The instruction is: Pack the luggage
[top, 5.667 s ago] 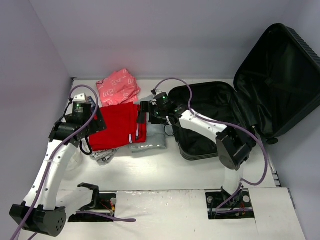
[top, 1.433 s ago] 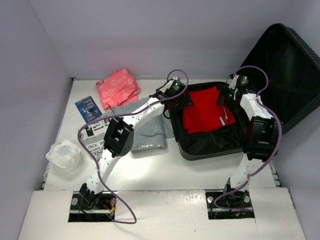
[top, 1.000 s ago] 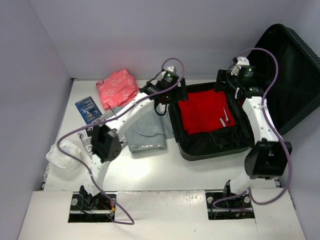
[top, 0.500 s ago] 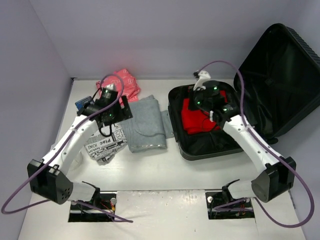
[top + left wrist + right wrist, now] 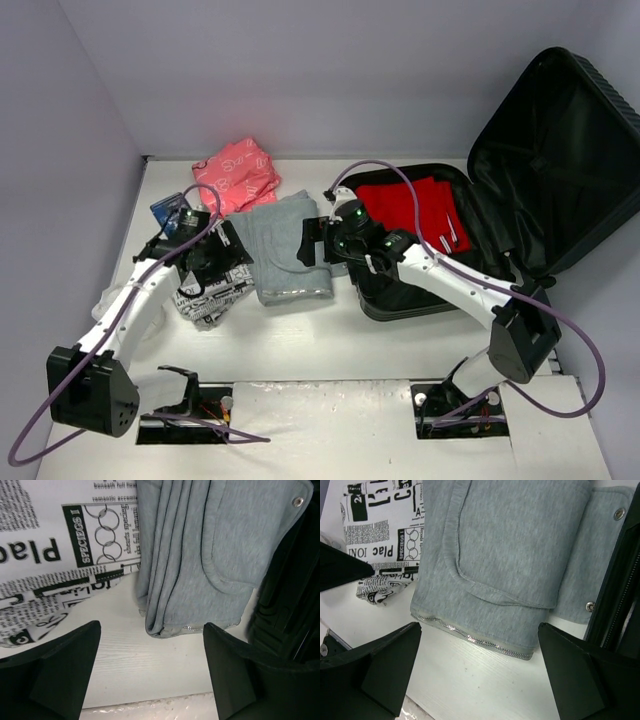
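Top external view: the luggage (image 5: 560, 150) fills the right side of the frame, just right of the loose items.
Luggage contents: a red garment (image 5: 405, 205) lies in the base, toward its upper part; I see two small white tips on the garment's right side. The lower part of the base shows only black lining.
Luggage look: black hard shell, with ribbing along the lid's upper right edge; black fabric lining inside, with straps crossing in the lid.
Luggage pose: the base lies flat on the surface (image 5: 330, 335) with its opening up. The lid stands raised and leans back to the upper right, its inner face turned left.
Long axis: the hinge edge runs bottom to top of the frame along the base's right side. From above the base looks almost square, so I cannot tell the long axis for certain.
Outside the luggage: a folded grey garment (image 5: 285, 250) lies just left of the base, a newsprint-pattern cloth (image 5: 205, 295) lies further left, and a pink package (image 5: 237, 175) is at the upper left.
Left claw (image 5: 150, 627): released, gripping nothing, near the grey garment's left edge.
Right claw (image 5: 480, 626): released wide, gripping nothing, above the grey garment's zipped hem.
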You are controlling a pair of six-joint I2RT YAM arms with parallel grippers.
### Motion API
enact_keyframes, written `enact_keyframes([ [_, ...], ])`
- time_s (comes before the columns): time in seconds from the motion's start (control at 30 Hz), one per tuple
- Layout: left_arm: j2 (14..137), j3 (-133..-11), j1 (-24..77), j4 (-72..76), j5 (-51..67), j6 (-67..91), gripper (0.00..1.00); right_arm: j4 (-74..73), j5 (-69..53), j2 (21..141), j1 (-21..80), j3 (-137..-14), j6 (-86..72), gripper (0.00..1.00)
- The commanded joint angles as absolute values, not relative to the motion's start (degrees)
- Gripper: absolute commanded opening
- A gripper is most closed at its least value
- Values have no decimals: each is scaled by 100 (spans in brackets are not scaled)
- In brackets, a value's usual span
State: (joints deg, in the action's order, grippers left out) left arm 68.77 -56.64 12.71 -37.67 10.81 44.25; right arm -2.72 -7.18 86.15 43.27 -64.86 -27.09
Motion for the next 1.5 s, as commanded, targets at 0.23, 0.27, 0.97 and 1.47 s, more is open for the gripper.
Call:
enact_keyframes([
  [0.23,6899,-5133,1670,-2776,1232,5493,77,193,-369,8561,4359,-6381,-2918,100],
  [0.27,6882,-5159,1653,-2882,1100,5493,77,185,-378,8552,4359,-6372,-2918,100],
  [0.97,6583,-5133,-755,-4263,176,4852,77,246,-1221,9755,4693,-7707,-2259,87],
  [1.47,7497,-4895,-1186,-3384,61,4439,77,272,-1792,11258,5291,-9245,-1381,82],
])
